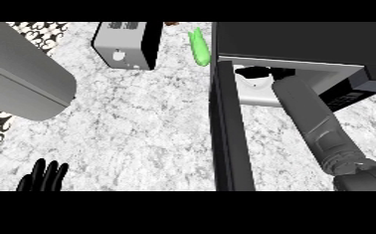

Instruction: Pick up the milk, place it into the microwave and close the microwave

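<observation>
The microwave (294, 41) stands at the right with its dark door (228, 128) swung open toward me. My right forearm (316, 123) reaches into the white cavity (257, 97), and the black right hand (258, 72) shows deep inside under the top edge. A small white shape (253, 83) lies just below that hand; I cannot tell whether it is the milk, nor whether the hand holds it. My left hand (44, 177) rests open at the lower left edge, fingers up, far from the microwave.
A silver and black box-shaped appliance (125, 44) stands at the back centre-left. A green cucumber (199, 47) lies between it and the microwave. A large grey body (29, 78) fills the left side. Marble counter (140, 118) spreads through the middle.
</observation>
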Robot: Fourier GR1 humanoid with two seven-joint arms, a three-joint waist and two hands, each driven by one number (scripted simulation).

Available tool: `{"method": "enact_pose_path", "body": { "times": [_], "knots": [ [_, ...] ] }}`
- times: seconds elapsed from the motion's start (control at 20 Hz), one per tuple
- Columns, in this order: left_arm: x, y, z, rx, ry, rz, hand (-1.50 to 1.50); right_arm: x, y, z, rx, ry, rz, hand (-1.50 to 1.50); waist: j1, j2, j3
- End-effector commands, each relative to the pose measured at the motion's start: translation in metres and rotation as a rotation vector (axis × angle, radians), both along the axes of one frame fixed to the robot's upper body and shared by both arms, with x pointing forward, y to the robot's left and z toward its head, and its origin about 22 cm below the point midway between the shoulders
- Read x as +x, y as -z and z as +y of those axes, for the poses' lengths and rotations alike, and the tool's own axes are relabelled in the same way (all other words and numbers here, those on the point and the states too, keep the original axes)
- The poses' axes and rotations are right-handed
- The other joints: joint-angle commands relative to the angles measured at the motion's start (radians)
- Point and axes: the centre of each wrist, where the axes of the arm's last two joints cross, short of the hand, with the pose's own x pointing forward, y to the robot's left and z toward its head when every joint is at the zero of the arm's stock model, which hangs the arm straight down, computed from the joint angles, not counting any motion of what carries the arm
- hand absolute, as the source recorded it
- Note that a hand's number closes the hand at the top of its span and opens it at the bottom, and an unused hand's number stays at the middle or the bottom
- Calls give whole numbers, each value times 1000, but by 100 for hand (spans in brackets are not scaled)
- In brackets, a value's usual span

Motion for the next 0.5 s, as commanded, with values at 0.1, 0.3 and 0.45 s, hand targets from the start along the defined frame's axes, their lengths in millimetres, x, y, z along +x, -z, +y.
{"method": "enact_pose_path", "body": {
  "times": [0.1, 0.3, 0.45],
  "knots": [
    [-4, -1, -6, -5, 6, 1, -150, 1, -4, -14, 29, 68, -43, -150, -1, 3, 0],
    [-8, -1, 1, 7, -5, -5, -150, -1, 1, -12, 41, 83, -59, -150, -15, -9, -1],
    [-1, 1, -5, -4, 5, 1, -150, -5, -1, -46, 60, 91, -85, -150, -18, -1, 0]
  ]
}}
